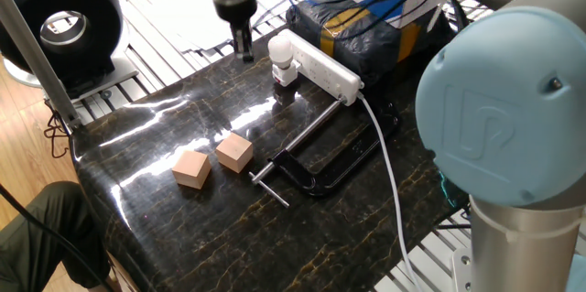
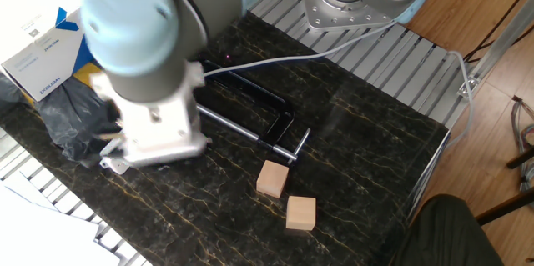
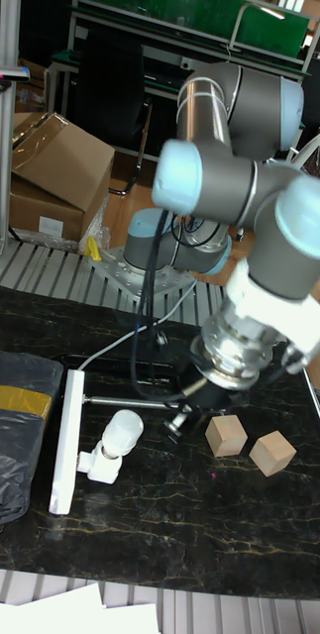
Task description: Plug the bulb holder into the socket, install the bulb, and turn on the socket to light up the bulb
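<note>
One socket [image 1: 318, 65] lies on the tabletop [image 1: 183, 228], one holder [image 1: 287, 76] plugged into its end with one bulb [image 1: 280, 49] screwed in; two cubes [image 1: 233, 153] and one clamp [image 1: 316, 166] sit nearby. The claw [image 1: 244, 47] hangs empty beside the bulb, fingers close together, touching nothing

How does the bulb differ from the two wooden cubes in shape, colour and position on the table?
The bulb is round and white; the wooden cubes are square-edged and tan. The bulb sits in the bulb holder at the socket, while the cubes lie loose on the dark table nearer the clamp. All three look similar in size.
</note>
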